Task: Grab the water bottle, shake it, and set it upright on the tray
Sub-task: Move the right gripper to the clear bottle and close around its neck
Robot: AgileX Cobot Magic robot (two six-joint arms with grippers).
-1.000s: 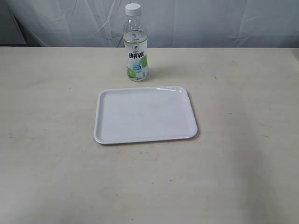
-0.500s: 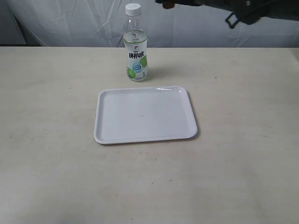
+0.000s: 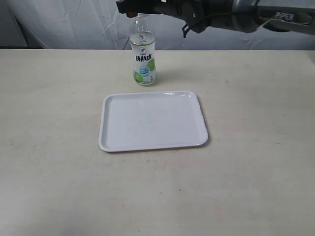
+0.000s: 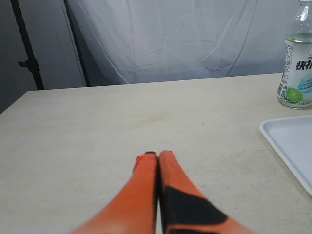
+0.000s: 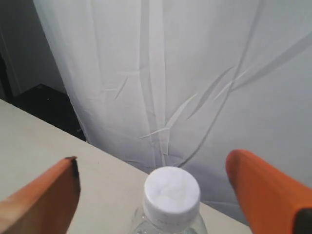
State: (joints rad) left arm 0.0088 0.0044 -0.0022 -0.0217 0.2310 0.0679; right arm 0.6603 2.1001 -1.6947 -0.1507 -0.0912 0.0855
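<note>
The water bottle (image 3: pixel 143 61) stands upright on the table just behind the white tray (image 3: pixel 152 142), which lies flat with nothing on it. My right gripper (image 3: pixel 137 9) hovers at the bottle's top and hides the cap in the exterior view. In the right wrist view the right gripper (image 5: pixel 153 163) is open, its orange fingers (image 5: pixel 46 197) wide on either side of the white cap (image 5: pixel 171 191) without touching it. My left gripper (image 4: pixel 153 156) is shut on nothing, well above the table. From there the bottle (image 4: pixel 298 63) and a tray corner (image 4: pixel 287 139) lie well off to one side.
A white curtain (image 3: pixel 74 24) hangs behind the beige table (image 3: pixel 246 172). A dark stand (image 4: pixel 27 58) rises beyond the table's far edge in the left wrist view. The right arm (image 3: pixel 256 12) stretches across the top of the exterior view.
The right arm came in from the upper right and moved left until its gripper reached the bottle's cap. Bottle and tray have not moved.
</note>
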